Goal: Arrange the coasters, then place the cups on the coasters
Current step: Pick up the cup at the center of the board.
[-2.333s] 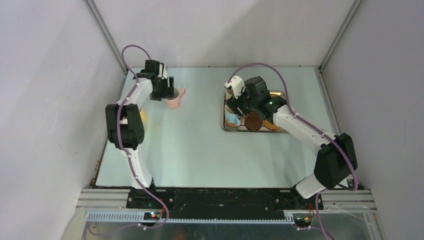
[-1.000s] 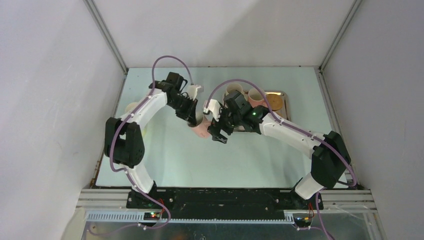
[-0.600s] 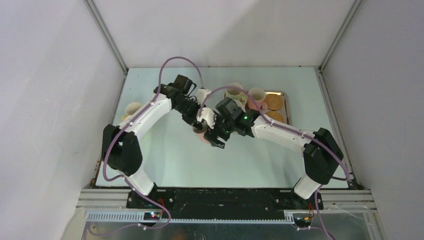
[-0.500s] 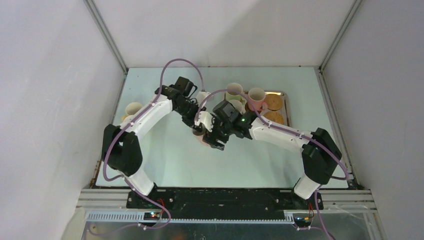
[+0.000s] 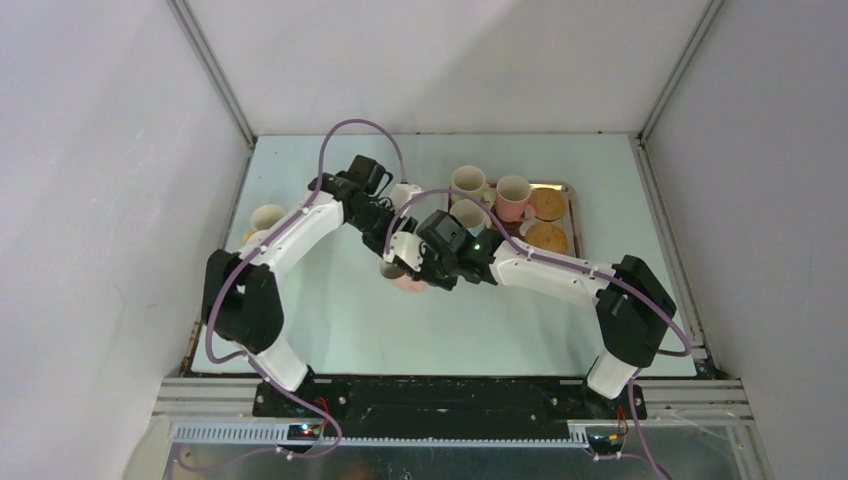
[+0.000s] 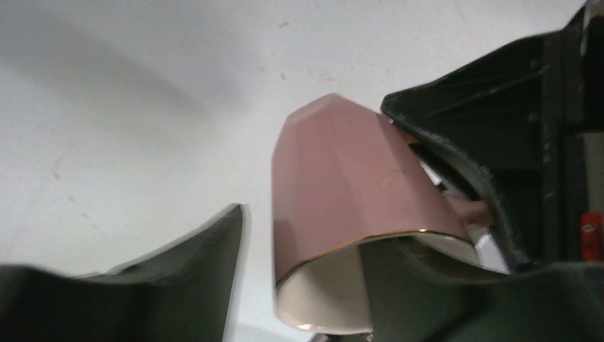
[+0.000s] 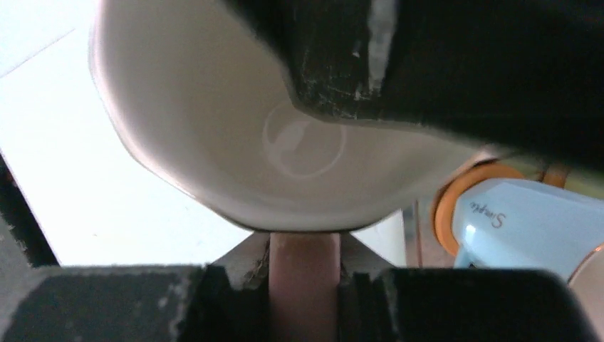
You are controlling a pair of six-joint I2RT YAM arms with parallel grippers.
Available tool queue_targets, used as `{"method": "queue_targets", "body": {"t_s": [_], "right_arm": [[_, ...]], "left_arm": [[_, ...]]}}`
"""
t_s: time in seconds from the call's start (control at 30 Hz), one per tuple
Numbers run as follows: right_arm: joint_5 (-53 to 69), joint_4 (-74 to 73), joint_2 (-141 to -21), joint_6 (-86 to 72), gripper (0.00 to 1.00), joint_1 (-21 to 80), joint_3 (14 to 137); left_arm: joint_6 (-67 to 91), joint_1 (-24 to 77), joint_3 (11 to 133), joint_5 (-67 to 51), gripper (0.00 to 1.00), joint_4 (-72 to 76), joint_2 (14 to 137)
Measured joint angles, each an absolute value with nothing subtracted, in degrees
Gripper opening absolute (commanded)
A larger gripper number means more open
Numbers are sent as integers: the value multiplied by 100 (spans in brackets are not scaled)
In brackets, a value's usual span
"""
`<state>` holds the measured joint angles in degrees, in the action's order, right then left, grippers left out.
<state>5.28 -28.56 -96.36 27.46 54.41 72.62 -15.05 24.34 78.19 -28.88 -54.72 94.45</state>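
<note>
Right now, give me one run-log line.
pink faceted mug: mid-table, between both arms | left jaws: open | right jaws: shut on mug handle

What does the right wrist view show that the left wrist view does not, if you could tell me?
Only the right wrist view shows the pink cup's handle pinched between the right gripper's fingers, and the light blue cup with an orange-tan coaster under or beside it; I cannot tell which. Only the left wrist view shows the cup's pink outer wall and gold rim, with the left gripper open and one finger clear of the wall. Both show the same pink cup over the pale table.
</note>
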Motion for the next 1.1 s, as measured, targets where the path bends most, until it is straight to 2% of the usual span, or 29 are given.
{"method": "queue_targets", "body": {"t_s": [0.07, 0.23, 0.4, 0.57, 0.77, 0.97, 1.1], "right_arm": [[515, -2853, -9642, 2803, 0, 5492, 7264], [526, -2849, -9620, 2838, 0, 5446, 7264], [1122, -2834, -9500, 2864, 0, 5194, 7312], [1846, -2947, -9000, 2910, 0, 4674, 7382], [2458, -3446, -8569, 2858, 0, 3131, 7373], [3098, -3618, -7944, 2655, 0, 978, 7369], [3100, -3328, -7660, 2390, 0, 471, 7030]], "left_arm": [[-1553, 2471, 7819, -2871, 99, -5435, 9439], [-1544, 2453, 7804, -2733, 100, -5424, 9411], [-1531, 2342, 7887, -2692, 100, -5426, 9190], [-1509, 1505, 8261, -3052, 100, -5402, 8444], [-1649, 587, 8178, -3361, 100, -5216, 6630], [-1986, 104, 6462, -3472, 100, -5153, 5256], [-2220, 64, 5433, -3551, 100, -5168, 5026]]}}
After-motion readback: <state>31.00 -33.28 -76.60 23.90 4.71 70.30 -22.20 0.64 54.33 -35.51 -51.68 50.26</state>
